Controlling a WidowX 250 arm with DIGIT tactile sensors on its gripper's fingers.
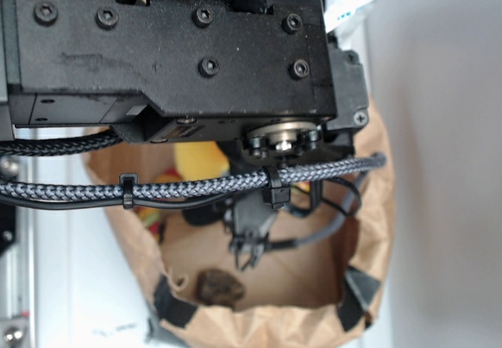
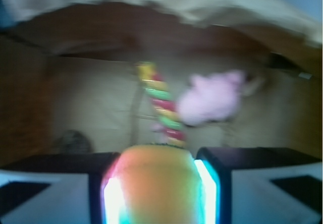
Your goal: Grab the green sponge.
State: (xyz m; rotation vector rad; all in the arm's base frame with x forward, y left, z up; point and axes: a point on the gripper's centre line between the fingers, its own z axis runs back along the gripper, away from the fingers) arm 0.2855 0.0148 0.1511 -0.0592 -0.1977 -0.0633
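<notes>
Green sponge [image 2: 155, 183] apparently gripped between claw [image 2: 157, 191] fingers; wrist view blurred.

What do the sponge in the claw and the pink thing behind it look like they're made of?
The green sponge, which looks yellow-orange here, seems soft matte foam, with rounded edges between the claw fingers. The pink thing looks plush or fluffy, with a lumpy, fuzzy outline, though the wrist view is blurred.

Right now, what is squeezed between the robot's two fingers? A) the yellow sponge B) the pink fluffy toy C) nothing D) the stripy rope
A: in the wrist view the yellow sponge sits right between the fingers of the gripper, while the pink toy and rope lie farther off.
</notes>
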